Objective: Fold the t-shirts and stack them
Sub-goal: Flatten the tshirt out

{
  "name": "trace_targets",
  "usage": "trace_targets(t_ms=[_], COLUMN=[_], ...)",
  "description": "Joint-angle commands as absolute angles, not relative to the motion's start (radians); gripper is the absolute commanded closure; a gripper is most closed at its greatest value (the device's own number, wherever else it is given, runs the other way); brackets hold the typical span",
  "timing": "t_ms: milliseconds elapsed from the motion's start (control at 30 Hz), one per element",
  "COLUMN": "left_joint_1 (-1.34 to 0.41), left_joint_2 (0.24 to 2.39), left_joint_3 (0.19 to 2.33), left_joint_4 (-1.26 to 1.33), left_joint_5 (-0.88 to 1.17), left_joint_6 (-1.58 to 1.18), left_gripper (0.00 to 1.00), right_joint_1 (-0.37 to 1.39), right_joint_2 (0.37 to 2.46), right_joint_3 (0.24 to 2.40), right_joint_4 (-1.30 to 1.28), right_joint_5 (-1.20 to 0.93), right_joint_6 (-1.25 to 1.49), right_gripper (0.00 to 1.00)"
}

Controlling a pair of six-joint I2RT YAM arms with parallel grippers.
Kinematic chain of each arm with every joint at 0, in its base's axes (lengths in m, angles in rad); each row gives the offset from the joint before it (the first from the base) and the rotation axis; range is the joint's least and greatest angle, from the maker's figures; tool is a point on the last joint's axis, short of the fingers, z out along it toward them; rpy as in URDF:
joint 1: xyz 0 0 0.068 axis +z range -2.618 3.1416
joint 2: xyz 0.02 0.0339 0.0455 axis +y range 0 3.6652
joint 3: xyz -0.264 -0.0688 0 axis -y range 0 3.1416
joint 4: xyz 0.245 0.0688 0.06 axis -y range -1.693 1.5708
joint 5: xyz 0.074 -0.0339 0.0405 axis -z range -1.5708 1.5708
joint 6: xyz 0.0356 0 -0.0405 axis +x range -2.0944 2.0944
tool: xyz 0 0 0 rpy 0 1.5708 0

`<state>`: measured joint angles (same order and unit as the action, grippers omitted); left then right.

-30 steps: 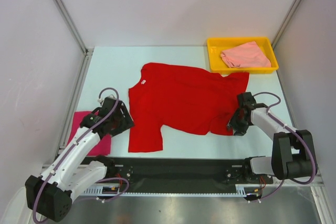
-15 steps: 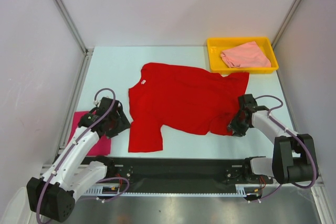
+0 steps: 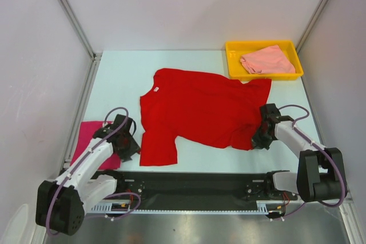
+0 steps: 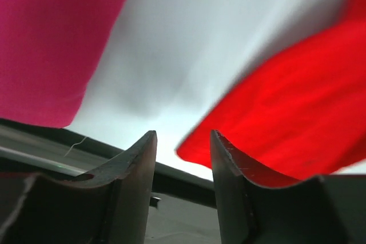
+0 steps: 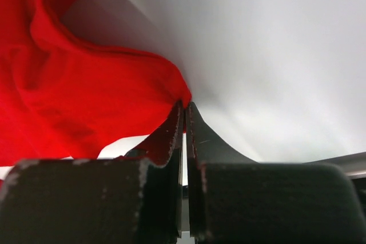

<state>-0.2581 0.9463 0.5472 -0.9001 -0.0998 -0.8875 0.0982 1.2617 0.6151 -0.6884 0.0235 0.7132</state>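
right gripper (image 5: 184, 104) is pinching, fingers pressed together, only the red t-shirt (image 3: 200, 112) hem tip at 4 o'clock | left gripper (image 4: 183, 134) is hanging spread beside the 7 o'clock sleeve corner, gripping nothing | risk: shallow pinch slipping on lifting

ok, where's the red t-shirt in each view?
Top external: red t-shirt spread mid-table, collar to the left.
Left wrist: right side, its corner just past the open left claw.
Right wrist: left half, its corner pinched at the shut right claw.
Shared landmark: the pale table beside it.
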Motion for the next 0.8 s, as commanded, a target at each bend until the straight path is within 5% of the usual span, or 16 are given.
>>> trace_targets(t_ms=[0, 367, 767], left_joint_1=[-0.241, -0.284, -0.308], left_joint_2=[0.954, 0.925, 0.956], left_joint_3=[0.515, 0.382, 0.414], left_joint_4=[-0.854, -0.765, -0.894], left_joint_5=[-0.080, 0.040, -0.050], left_joint_6=[-0.937, -1.017, -1.101], left_gripper=[0.53, 0.47, 0.50], right_joint_1=[0.095, 0.095, 0.094], right_joint_2=[1.239, 1.218, 1.218], right_joint_3=[0.649, 0.640, 0.646], right_joint_4=[-0.739, -0.729, -0.733], right_joint_5=[0.058, 0.037, 0.031], right_joint_6=[0.686, 0.692, 0.701], right_gripper=[1.00, 1.00, 1.00])
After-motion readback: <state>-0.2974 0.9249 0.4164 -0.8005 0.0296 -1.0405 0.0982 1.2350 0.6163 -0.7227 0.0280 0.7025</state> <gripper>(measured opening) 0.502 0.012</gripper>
